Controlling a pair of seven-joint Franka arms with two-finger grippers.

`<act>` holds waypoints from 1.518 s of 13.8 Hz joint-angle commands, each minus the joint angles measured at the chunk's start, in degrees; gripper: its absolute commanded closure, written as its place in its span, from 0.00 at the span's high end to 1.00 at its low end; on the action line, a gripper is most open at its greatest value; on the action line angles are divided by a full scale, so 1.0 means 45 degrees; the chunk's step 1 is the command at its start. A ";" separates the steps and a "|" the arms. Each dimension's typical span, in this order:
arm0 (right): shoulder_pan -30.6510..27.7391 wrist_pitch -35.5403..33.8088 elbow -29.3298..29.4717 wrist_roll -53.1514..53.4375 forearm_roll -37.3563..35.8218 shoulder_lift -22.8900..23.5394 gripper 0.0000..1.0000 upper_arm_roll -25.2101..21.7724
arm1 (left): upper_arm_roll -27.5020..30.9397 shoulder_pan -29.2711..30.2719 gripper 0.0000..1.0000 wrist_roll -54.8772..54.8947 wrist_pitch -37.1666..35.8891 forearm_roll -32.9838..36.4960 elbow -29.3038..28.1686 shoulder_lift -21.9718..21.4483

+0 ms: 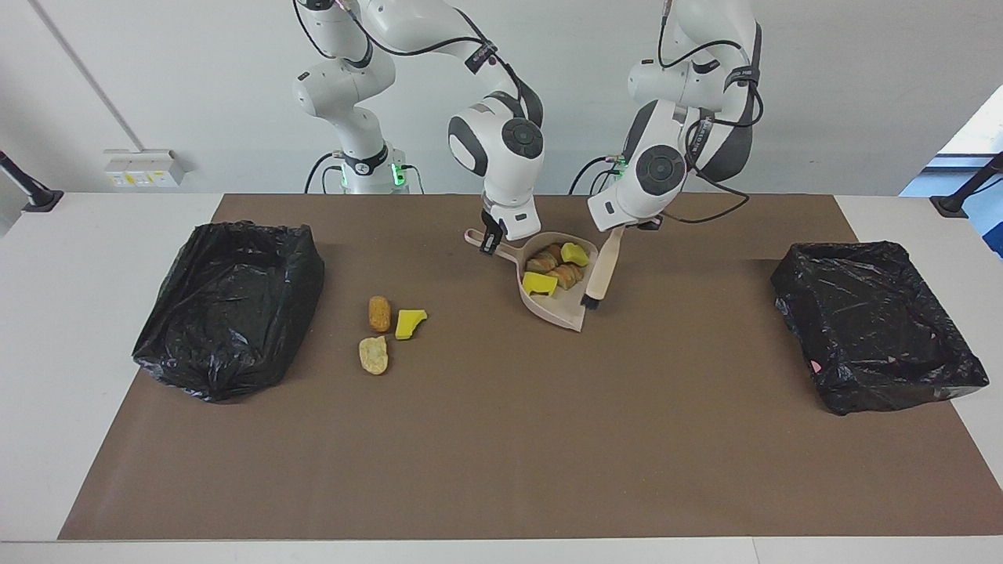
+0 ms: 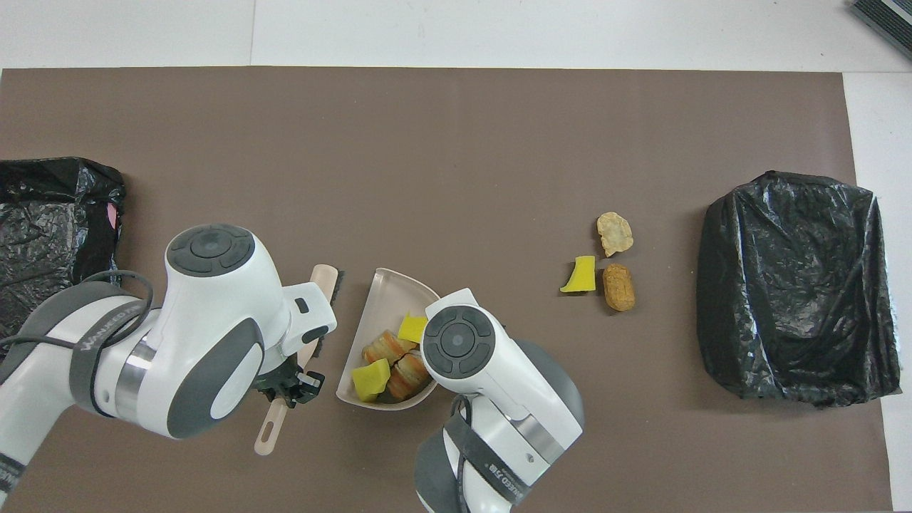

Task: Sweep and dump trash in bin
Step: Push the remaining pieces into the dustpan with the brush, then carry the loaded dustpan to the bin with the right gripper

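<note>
A beige plastic dustpan (image 1: 558,301) lies on the brown mat (image 1: 501,439) of the surface, close to the robots, its open lip turned toward the left arm's end. Four pieces of trash (image 1: 553,267) sit bunched at its closed end: two yellow sponge chunks and two tan bread-like pieces. The right gripper (image 1: 491,237) has its jaws clamped on the dustpan's handle. The left gripper (image 2: 283,385) has its jaws closed on the handle of a beige brush (image 1: 600,269), whose dark bristles are just beside the dustpan's edge toward the left arm's end. Three loose scraps (image 1: 385,331) lie clustered on the mat toward the right arm's end, between the dustpan and a black-bagged bin (image 1: 227,305). A second black-lined bin (image 1: 878,323) sits at the left arm's end. Wide bare mat separates dustpan and bins.
</note>
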 commanded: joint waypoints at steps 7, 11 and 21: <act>-0.2163 -0.1054 0.0376 -0.1094 0.0239 -0.1790 0.00 0.0051 | -0.0301 -0.0035 0.00 -0.3965 -0.0404 0.0040 -0.0520 -0.1664; -0.3941 -0.2619 0.1684 -0.2674 0.0996 -0.1987 0.00 -0.0046 | -0.0787 -0.0408 0.00 -0.4262 -0.0131 -0.1461 -0.1554 -0.2503; -0.9817 -0.3872 0.3190 -0.8183 0.0962 -0.1772 0.00 -0.0144 | -0.5494 -0.0408 0.00 -0.6332 0.3385 -0.4839 -0.4759 -0.4223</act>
